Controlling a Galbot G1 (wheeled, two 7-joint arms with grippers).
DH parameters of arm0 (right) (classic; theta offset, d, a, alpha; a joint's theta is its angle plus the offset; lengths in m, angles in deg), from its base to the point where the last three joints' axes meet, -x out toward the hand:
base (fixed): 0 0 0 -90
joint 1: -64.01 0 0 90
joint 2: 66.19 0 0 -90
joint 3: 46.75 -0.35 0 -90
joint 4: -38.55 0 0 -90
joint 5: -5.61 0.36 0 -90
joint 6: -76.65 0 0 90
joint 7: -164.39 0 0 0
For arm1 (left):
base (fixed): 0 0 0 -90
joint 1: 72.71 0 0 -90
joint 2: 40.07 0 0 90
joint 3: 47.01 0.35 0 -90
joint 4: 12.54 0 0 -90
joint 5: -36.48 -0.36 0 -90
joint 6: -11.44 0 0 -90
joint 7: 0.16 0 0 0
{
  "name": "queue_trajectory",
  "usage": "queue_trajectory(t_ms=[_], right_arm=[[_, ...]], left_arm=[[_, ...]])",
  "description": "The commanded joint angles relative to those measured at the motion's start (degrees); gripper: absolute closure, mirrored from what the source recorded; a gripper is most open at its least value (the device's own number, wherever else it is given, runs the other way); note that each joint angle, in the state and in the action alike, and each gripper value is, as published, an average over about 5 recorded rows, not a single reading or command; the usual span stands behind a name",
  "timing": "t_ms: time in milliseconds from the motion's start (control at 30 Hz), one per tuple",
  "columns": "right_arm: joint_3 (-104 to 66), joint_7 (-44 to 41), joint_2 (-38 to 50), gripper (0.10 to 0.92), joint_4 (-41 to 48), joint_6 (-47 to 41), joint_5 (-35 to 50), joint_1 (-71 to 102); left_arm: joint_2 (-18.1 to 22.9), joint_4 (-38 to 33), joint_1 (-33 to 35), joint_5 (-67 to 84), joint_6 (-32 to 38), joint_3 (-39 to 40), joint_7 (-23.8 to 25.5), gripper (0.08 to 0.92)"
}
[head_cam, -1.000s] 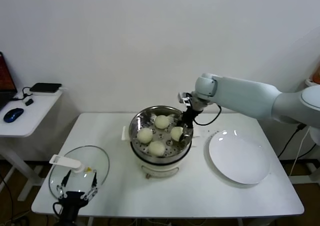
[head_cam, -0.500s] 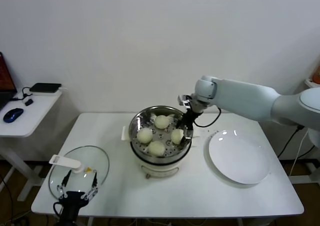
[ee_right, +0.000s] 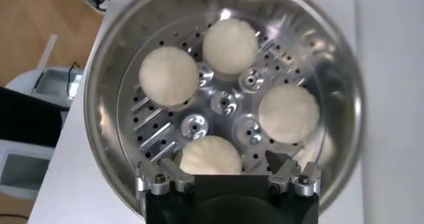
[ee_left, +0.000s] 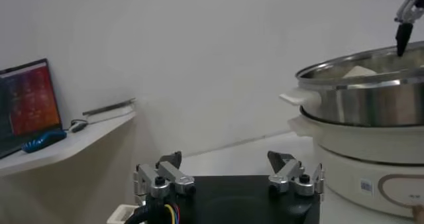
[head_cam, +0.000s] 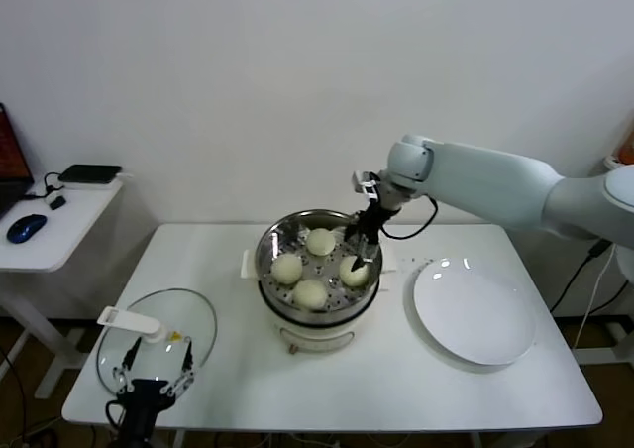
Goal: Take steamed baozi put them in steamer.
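Several off-white baozi lie in the shiny steamer (head_cam: 269, 246) at the table's middle: one at the back (head_cam: 320, 241), one on the left (head_cam: 287, 268), one in front (head_cam: 311, 293) and one on the right (head_cam: 354, 271). My right gripper (head_cam: 359, 254) hangs open just above the right one, holding nothing. In the right wrist view that baozi (ee_right: 211, 154) shows below and between the spread fingers of the right gripper (ee_right: 222, 159), with the others (ee_right: 230, 45) on the perforated floor of the steamer (ee_right: 106, 79). My left gripper (head_cam: 154, 379) is parked open at the front left.
A flat white plate (head_cam: 474, 314) lies right of the steamer. A glass lid (head_cam: 163, 337) with a white handle rests at the table's front left, under the left gripper (ee_left: 224, 158). A side table (head_cam: 59, 225) with a blue mouse stands farther left.
My right gripper has opened and let go of the baozi on the steamer's right side, then risen a little above it. The left arm has not moved.
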Motion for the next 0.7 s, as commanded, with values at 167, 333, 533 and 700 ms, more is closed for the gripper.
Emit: queue_trajectory(t_ms=[167,333,533,700], right_arm=[[-6.48,5.76,11.21,0.203,-10.54,0.98,3.21,-1.04],[-15.37,14.0,19.86,0.203,-18.06,3.21,-1.59,5.5],[-32.74,22.14,29.94,0.203,-24.67,4.63,-6.39,19.54],[-56.98,30.32,35.42,0.203,-30.02,6.32,-9.01,39.69]], left_arm=[[-0.09,-0.43,0.02,-0.16,-0.11,0.12,0.12,0.177],[0.1,-0.76,-0.44,-0.57,-0.37,0.46,0.18,0.177],[0.48,-1.28,-0.95,-0.59,-0.23,0.82,0.16,0.177],[0.81,-1.71,-1.73,-0.86,0.2,0.78,-0.47,0.177]])
